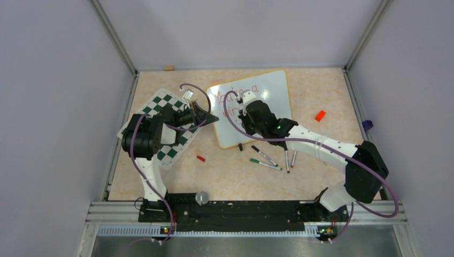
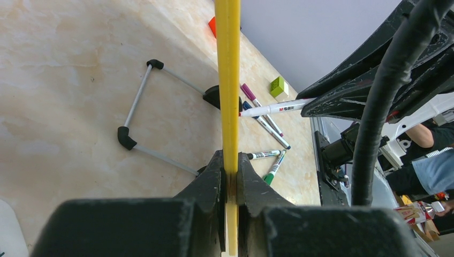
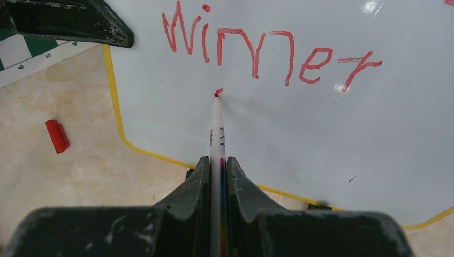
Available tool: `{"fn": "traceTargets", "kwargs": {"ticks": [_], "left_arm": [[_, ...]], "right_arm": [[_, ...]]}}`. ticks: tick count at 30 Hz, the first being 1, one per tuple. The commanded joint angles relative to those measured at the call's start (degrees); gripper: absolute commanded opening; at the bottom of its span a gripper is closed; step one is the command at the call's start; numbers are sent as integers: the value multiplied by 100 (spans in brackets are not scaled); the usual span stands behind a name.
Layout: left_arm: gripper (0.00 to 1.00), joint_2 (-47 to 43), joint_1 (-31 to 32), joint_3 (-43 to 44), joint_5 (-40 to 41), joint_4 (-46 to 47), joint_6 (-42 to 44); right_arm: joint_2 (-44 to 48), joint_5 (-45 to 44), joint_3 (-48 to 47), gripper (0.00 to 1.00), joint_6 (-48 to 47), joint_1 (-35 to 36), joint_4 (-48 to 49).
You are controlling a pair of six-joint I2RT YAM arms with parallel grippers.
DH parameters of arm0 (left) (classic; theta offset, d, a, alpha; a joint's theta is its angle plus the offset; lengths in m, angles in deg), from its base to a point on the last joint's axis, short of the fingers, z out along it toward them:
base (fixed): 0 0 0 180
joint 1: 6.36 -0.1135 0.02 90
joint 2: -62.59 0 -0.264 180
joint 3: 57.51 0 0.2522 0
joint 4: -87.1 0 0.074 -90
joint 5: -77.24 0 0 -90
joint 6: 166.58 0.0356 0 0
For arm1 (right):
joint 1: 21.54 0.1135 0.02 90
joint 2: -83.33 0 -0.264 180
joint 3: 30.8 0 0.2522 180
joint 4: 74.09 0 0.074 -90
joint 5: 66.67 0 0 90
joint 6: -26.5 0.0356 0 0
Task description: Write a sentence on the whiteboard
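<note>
The whiteboard, glossy white with a thin yellow frame, lies at the table's middle back. Red writing on it ends in the word "Winner". My left gripper is shut on the board's left edge, which runs edge-on as a yellow strip between my left gripper's jaws. My right gripper is over the board's left part. In the right wrist view my right gripper is shut on a white marker. The marker's red tip touches the board just below "Winner".
A green-and-white chess mat lies under the left arm. Several loose markers lie in front of the board. A red cap, a red block and a purple piece lie around. A wire stand shows beside the board.
</note>
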State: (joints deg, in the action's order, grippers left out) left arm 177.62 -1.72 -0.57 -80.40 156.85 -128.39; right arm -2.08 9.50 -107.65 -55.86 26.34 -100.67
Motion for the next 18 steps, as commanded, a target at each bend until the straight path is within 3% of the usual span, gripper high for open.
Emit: {"fn": "traceTargets", "kwargs": {"ticks": [1, 18], "left_arm": [[0, -144, -43, 104, 32, 452, 207], [0, -144, -43, 108, 51, 447, 215]], "right_arm": [[89, -51, 71, 0, 48, 32, -44], [176, 80, 201, 0, 50, 36, -72]]}}
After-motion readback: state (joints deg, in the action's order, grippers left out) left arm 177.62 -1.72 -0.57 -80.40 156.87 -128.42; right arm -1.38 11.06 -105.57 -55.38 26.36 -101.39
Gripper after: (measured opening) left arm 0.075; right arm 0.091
